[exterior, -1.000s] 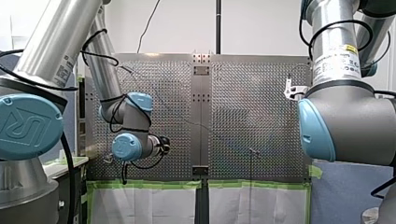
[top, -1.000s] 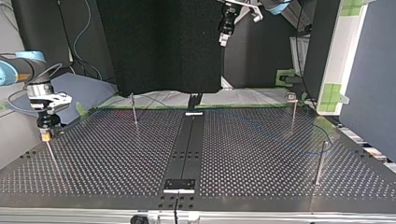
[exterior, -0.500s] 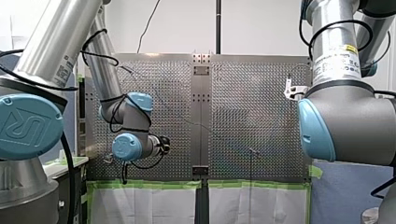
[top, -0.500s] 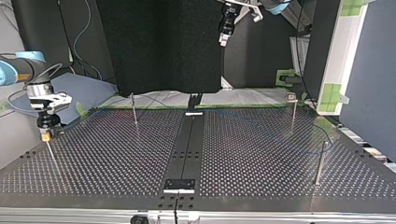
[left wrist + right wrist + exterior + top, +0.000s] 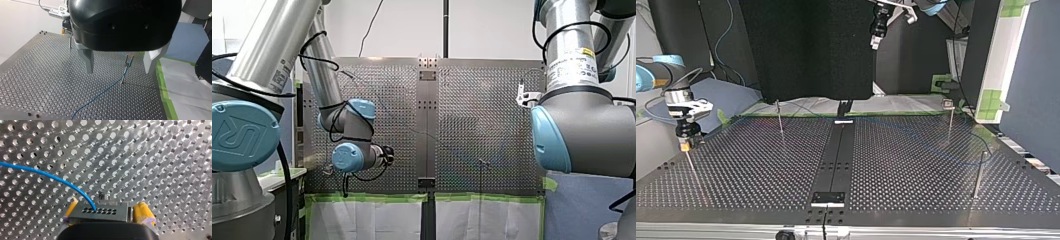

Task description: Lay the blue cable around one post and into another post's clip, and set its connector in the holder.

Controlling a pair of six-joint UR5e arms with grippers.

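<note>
Connector seating — nearly there, seemingly.
Clamping the connector [image 5: 100,212] between yellow pads [image 5: 143,213] of the right claw [image 5: 107,212], just above the table [image 5: 155,157], with blue cable [image 5: 50,176] curving away and the left claw [image 5: 118,71] spread, empty — likely calling for a slow, square descent, no tugging.

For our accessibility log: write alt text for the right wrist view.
My right hand, yellow-padded, grips a dark connector over the perforated table. The blue cable leaves the connector and arcs away across the holes.
</note>
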